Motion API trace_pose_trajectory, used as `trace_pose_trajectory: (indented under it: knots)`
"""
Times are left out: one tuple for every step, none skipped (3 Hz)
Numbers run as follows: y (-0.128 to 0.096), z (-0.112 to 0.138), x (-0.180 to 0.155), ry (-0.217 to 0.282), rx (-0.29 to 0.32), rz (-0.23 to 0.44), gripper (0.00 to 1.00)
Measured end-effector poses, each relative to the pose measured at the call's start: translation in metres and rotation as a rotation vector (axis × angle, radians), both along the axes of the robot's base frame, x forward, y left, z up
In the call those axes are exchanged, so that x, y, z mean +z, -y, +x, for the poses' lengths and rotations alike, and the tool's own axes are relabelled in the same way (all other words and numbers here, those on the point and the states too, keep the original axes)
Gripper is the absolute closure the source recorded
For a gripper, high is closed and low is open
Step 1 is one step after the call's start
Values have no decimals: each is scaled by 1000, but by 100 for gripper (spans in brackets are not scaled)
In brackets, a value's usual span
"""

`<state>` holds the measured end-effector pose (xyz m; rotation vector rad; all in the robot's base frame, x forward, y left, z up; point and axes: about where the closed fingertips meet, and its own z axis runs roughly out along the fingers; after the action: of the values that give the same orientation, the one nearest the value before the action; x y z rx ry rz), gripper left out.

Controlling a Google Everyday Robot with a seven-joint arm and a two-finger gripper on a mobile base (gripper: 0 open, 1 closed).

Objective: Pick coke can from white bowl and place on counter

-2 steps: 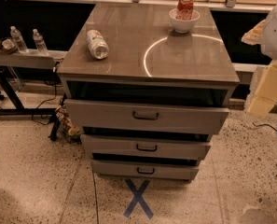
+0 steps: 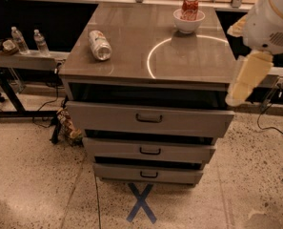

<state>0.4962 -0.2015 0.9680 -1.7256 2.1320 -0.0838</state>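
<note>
The red coke can stands upright in the white bowl at the far right of the counter. My gripper hangs at the right edge of the view, beside the counter's front right corner, under the white arm housing. It is well in front of and to the right of the bowl, touching nothing.
A silver-white can lies on its side at the counter's left. The three drawers below stand slightly pulled out. A side shelf with water bottles is at the left. A blue X marks the floor.
The arm and gripper have moved left, further into view toward the counter's right edge. The can, bowl and silver can have not moved.
</note>
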Motion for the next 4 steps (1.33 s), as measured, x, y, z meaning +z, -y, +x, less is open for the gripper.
trace_pose_trajectory:
  knots:
    - [-15, 81, 8, 97, 38, 82, 0]
    - [-15, 81, 8, 97, 38, 82, 0]
    - [-6, 100, 7, 138, -70, 145, 0]
    - [36, 165, 0, 244, -313, 342, 0]
